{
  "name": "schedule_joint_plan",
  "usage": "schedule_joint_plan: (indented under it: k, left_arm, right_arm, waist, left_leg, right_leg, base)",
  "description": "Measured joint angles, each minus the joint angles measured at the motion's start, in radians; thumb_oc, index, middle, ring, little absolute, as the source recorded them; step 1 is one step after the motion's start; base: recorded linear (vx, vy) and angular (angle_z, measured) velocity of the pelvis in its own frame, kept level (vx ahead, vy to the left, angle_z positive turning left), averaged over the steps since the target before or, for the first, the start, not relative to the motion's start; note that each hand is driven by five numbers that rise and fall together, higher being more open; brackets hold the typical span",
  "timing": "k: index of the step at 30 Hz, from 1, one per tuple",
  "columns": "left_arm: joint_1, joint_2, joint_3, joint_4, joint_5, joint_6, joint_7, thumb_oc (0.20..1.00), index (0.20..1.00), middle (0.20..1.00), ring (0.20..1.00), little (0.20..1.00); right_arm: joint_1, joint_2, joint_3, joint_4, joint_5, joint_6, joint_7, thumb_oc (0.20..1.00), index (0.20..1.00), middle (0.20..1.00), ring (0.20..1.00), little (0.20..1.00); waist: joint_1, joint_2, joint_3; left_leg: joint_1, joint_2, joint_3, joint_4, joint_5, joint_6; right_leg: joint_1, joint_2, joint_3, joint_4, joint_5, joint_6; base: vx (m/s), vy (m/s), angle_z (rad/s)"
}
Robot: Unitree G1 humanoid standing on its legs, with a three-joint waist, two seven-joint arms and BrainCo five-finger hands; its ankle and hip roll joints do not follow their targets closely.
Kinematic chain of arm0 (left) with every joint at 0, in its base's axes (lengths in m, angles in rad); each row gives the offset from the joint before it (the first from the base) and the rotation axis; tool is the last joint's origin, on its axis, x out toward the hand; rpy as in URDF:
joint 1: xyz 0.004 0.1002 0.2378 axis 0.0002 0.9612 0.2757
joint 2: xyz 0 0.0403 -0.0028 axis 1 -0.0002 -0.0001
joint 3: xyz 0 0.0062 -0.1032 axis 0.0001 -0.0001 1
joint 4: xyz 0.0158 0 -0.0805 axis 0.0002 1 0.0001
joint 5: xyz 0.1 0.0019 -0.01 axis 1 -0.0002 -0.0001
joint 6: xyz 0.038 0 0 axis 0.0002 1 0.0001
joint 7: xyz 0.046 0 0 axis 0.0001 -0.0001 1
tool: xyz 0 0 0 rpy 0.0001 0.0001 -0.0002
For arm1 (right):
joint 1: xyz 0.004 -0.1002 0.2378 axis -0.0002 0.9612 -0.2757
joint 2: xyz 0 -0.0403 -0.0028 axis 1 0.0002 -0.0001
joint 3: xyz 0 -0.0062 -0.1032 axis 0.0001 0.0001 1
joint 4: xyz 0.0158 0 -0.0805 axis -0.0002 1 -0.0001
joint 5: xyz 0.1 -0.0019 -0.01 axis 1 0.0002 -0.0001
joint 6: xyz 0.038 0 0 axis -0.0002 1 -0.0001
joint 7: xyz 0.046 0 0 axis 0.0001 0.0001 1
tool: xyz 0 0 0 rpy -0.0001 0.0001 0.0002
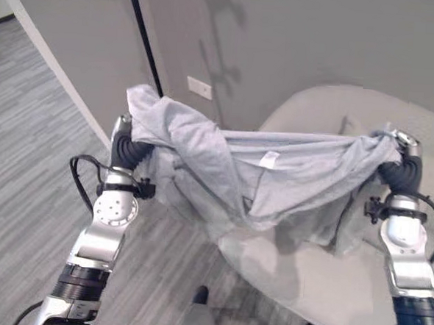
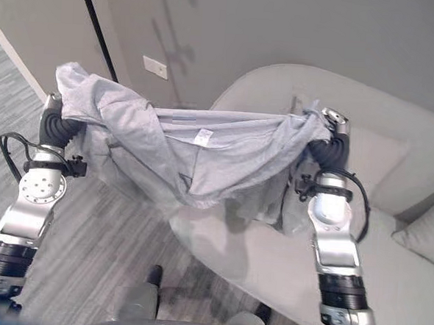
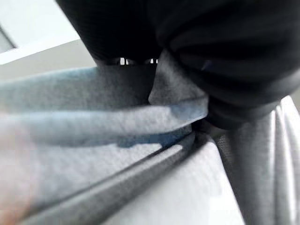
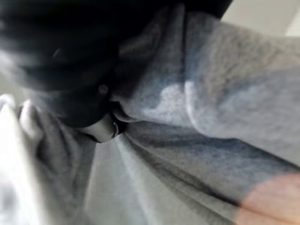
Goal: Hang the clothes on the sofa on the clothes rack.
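Obstacles: grey sofa [image 1: 396,122] is curving close ahead on my right; wall [image 1: 298,35] is standing just behind it. Free room: I am seeing open striped floor [image 1: 28,121] to my left.

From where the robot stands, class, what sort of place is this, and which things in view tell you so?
Probably a living room or office lounge: a grey sofa, wood-look plank flooring, and a plain wall with a socket plate.

Light grey garment [image 1: 253,172] hangs stretched and sagging above the grey sofa [image 1: 328,280].
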Motion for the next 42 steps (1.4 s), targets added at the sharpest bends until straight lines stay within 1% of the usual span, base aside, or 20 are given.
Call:
schedule_joint_plan:
  k: [1,2,3,4,5,10,15,24,27,29,30,31,34,35,36,37,39,40,41,42]
  left_arm:
    - [0.0,0.005,0.0,-0.012,0.002,0.0,0.0,0.2,0.2,0.2,0.2,0.2]
    - [0.001,0.008,0.002,-0.022,0.004,0.0,0.0,0.2,0.2,0.2,0.2,0.2]
    - [0.004,0.007,0.001,-0.026,0.005,0.001,-0.001,0.2,0.2,0.2,0.2,0.2]
    - [0.012,0.004,0.006,-0.037,0.005,0.005,-0.003,0.2,0.2,0.2,0.2,0.2]
    - [0.038,0.001,0.006,-0.041,0.005,0.007,-0.009,0.2,0.2,0.2,0.2,0.2]
    - [0.094,-0.011,0.032,-0.042,0.033,0.02,-0.034,0.2,0.2,0.2,0.2,0.2]
    - [0.123,-0.07,0.034,-0.043,0.042,0.019,-0.04,0.2,0.2,0.2,0.2,0.2]
    - [0.156,-0.112,0.033,-0.071,0.042,0.019,-0.051,0.2,0.2,0.2,0.2,0.2]
    - [0.156,-0.106,0.034,-0.071,0.041,0.018,-0.05,0.2,0.2,0.2,0.2,0.2]
    - [0.13,-0.086,0.03,-0.042,0.041,0.01,-0.05,0.2,0.2,0.2,0.2,0.2]
    - [0.113,-0.074,0.031,-0.019,0.04,0.009,-0.048,0.2,0.2,0.2,0.2,0.2]
    - [0.1,-0.063,0.033,0.004,0.038,0.008,-0.047,0.2,0.2,0.2,0.2,0.2]
    - [0.098,-0.062,0.02,0.01,0.031,-0.003,-0.045,0.2,0.2,0.2,0.2,0.2]
    - [0.091,-0.075,0.003,0.007,0.024,-0.004,-0.045,0.2,0.2,0.2,0.2,0.2]
    - [0.078,-0.056,0.003,0.007,0.024,-0.004,-0.045,0.2,0.2,0.2,0.2,0.2]
    - [0.069,-0.045,0.01,0.012,0.022,-0.003,-0.044,0.2,0.2,0.2,0.2,0.2]
    - [0.059,-0.019,-0.011,0.008,0.022,-0.002,-0.039,0.2,0.2,0.2,0.2,0.2]
    - [0.061,-0.004,0.0,0.01,0.022,-0.001,-0.038,0.2,0.2,0.2,0.2,0.2]
    - [0.074,-0.001,0.012,0.016,0.022,-0.002,-0.036,0.2,0.2,0.2,0.2,0.2]
    - [0.157,0.054,0.071,-0.004,0.023,-0.002,-0.038,0.2,0.2,0.2,0.2,0.2]
  right_arm:
    - [0.008,0.0,0.001,0.0,0.0,0.002,-0.004,0.2,0.2,0.2,0.2,0.2]
    - [0.009,-0.008,0.001,0.0,0.0,0.002,-0.006,0.2,0.2,0.2,0.2,0.2]
    - [0.008,-0.021,0.0,0.0,-0.001,0.0,-0.006,0.2,0.2,0.2,0.2,0.2]
    - [0.007,-0.034,-0.001,0.0,-0.001,-0.001,-0.006,0.2,0.2,0.2,0.2,0.2]
    - [0.012,-0.039,0.003,0.004,-0.001,-0.001,-0.003,0.2,0.2,0.2,0.2,0.2]
    - [0.018,-0.047,0.007,0.008,-0.037,-0.002,0.015,0.2,0.2,0.2,0.2,0.2]
    - [0.025,-0.074,0.006,0.008,-0.037,-0.003,0.016,0.2,0.2,0.2,0.2,0.2]
    - [0.054,-0.112,0.011,0.042,-0.034,-0.003,0.02,0.2,0.2,0.2,0.2,0.2]
    - [0.049,-0.131,0.017,0.048,-0.033,-0.003,0.02,0.2,0.2,0.2,0.2,0.2]
    - [0.048,-0.132,0.005,0.06,-0.032,-0.009,0.022,0.2,0.2,0.2,0.2,0.2]
    - [0.043,-0.134,-0.002,0.071,-0.031,-0.01,0.022,0.2,0.2,0.2,0.2,0.2]
    - [0.041,-0.139,-0.006,0.085,-0.03,-0.003,0.021,0.2,0.2,0.2,0.2,0.2]
    - [0.042,-0.151,-0.01,0.085,-0.026,-0.006,0.015,0.2,0.2,0.2,0.2,0.2]
    - [0.056,-0.199,-0.02,0.076,-0.027,-0.008,0.016,0.2,0.2,0.2,0.2,0.2]
    - [0.078,-0.169,-0.034,0.06,-0.027,-0.004,0.015,0.2,0.2,0.2,0.2,0.2]
    - [0.102,-0.101,-0.037,0.04,-0.027,-0.001,0.017,0.2,0.2,0.2,0.2,0.2]
    - [0.168,-0.032,-0.069,-0.011,-0.036,0.006,0.026,0.2,0.2,0.2,0.2,0.2]
    - [0.159,-0.013,-0.054,-0.025,-0.036,0.001,0.024,0.2,0.2,0.2,0.2,0.2]
    - [0.151,-0.021,-0.038,-0.018,-0.038,0.0,0.024,0.2,0.2,0.2,0.2,0.2]
    - [0.115,0.009,-0.002,-0.049,-0.043,0.013,0.024,0.2,0.2,0.2,0.2,0.2]
  waist:
    - [-0.001,-0.008,-0.005]
    - [0.005,-0.01,-0.006]
    - [0.014,-0.023,-0.016]
    - [0.022,-0.027,-0.02]
    - [0.019,-0.023,-0.023]
    - [0.026,-0.009,-0.043]
    - [0.016,0.039,-0.08]
    - [0.014,0.076,-0.075]
    - [0.018,0.07,-0.066]
    - [0.008,0.012,-0.033]
    - [0.005,-0.012,-0.02]
    - [-0.004,-0.028,-0.011]
    - [-0.046,-0.01,-0.008]
    - [-0.055,0.04,-0.014]
    - [-0.035,0.012,-0.004]
    - [-0.04,-0.019,-0.007]
    - [0.014,-0.017,-0.013]
    - [0.018,-0.017,-0.019]
    - [0.018,-0.035,-0.031]
    - [0.053,-0.042,-0.03]
  left_leg:
    - [0.007,-0.005,0.0,-0.015,0.006,0.013]
    - [0.016,-0.008,0.004,-0.038,0.02,0.018]
    - [0.024,-0.02,0.024,-0.052,0.026,0.02]
    - [0.027,-0.033,0.028,-0.061,0.034,0.033]
    - [0.055,-0.03,0.026,-0.099,0.06,0.034]
    - [0.104,-0.037,0.04,-0.16,0.09,0.024]
    - [0.113,-0.032,0.026,-0.178,0.109,0.004]
    - [0.047,-0.02,-0.011,-0.09,0.083,-0.023]
    - [0.021,-0.017,-0.011,-0.087,0.078,-0.017]
    - [-0.034,-0.015,-0.009,-0.008,0.048,-0.057]
    - [-0.077,0.013,-0.024,0.085,0.02,-0.052]
    - [-0.117,0.107,-0.069,0.163,-0.023,-0.106]
    - [-0.062,0.293,-0.112,0.018,-0.032,-0.133]
    - [-0.022,0.295,-0.116,-0.037,-0.009,-0.17]
    - [-0.033,0.249,-0.104,0.014,0.044,-0.23]
    - [-0.086,0.18,-0.099,0.109,-0.019,-0.183]
    - [-0.121,0.102,-0.079,0.214,-0.082,-0.1]
    - [-0.116,0.076,-0.057,0.202,-0.085,-0.089]
    - [-0.102,0.039,-0.034,0.2,-0.069,-0.053]
    - [-0.089,0.024,0.068,0.177,-0.073,0.031]
  right_leg:
    - [-0.004,0.046,0.002,0.066,-0.1,0.03]
    - [-0.013,0.092,0.005,0.108,-0.228,0.021]
    - [-0.008,0.123,0.001,0.101,-0.261,0.012]
    - [0.005,0.161,0.004,0.093,-0.314,0.04]
    - [0.04,0.242,0.039,0.064,-0.395,-0.033]
    - [0.079,0.266,0.074,0.004,-0.367,-0.022]
    - [0.168,0.302,0.107,-0.166,-0.292,-0.024]
    - [0.164,0.303,0.076,-0.167,-0.288,-0.042]
    - [0.143,0.305,0.082,-0.167,-0.283,-0.043]
    - [0.133,0.267,0.075,-0.163,-0.261,-0.07]
    - [0.125,0.243,0.08,-0.161,-0.259,-0.072]
    - [0.127,0.242,0.071,-0.159,-0.26,-0.063]
    - [0.129,0.241,0.088,-0.124,-0.286,-0.015]
    - [0.14,0.199,0.111,-0.115,-0.279,0.045]
    - [0.147,0.147,0.124,-0.115,-0.27,0.07]
    - [0.146,0.088,0.108,-0.101,-0.265,0.002]
    - [0.095,0.038,0.105,0.007,-0.081,-0.09]
    - [0.063,-0.006,0.111,0.051,-0.103,-0.062]
    - [0.05,0.002,0.099,0.074,-0.095,-0.043]
    - [-0.016,-0.043,0.055,0.109,0.128,-0.113]
  base:
    - [-0.07,0.235,-0.01]
    - [-0.06,0.187,-0.15]
    - [-0.07,0.244,-0.25]
    - [-0.08,0.162,-0.15]
    - [-0.1,0.19,-0.03]
    - [-0.04,0.061,-0.02]
    - [-0.04,0.015,0.02]
    - [-0.06,0.103,0.11]
    - [0.02,0.167,0.03]
    - [0.07,0.412,0.09]
    - [0.11,0.619,0.07]
    - [0.11,0.54,0.01]
    - [0.13,0.58,-0.08]
    - [0.22,0.934,-0.25]
    - [0.22,1.065,0.0]
    - [0.08,0.566,0.31]
    - [0.04,0.636,0.39]
    - [-0.01,0.821,0.13]
    - [-0.01,0.954,-0.48]
    - [-0.01,0.657,-0.43]
